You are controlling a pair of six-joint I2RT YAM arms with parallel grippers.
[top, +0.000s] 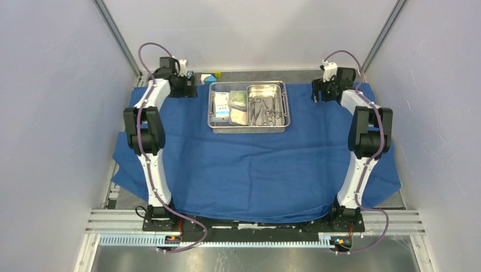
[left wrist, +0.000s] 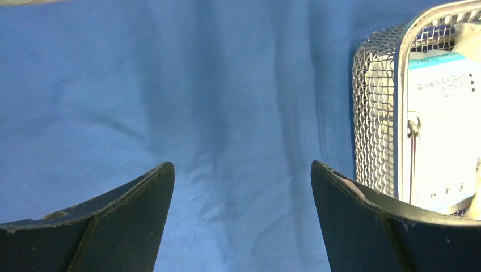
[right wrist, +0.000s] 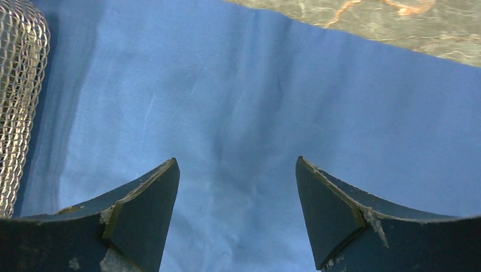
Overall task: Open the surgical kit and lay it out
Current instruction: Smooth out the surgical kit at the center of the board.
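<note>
Cloth (top: 255,170) lies spread flat, tray (left wrist: 374,113) sitting at its far middle, pan (top: 278,93) with instruments (top: 265,111) in the right half, packets (top: 230,107) in the left. Left gripper (left wrist: 241,165) hovers just left of the tray and right gripper (right wrist: 236,161) just right, both gaping and empty, flanking it, likely ready to start unloading

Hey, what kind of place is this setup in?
Likely a robotics lab test cell, not an operating room: plain panel walls box in the workspace, an aluminium rail runs along the near edge, and a wire-mesh tray sits on a blue cloth.
</note>
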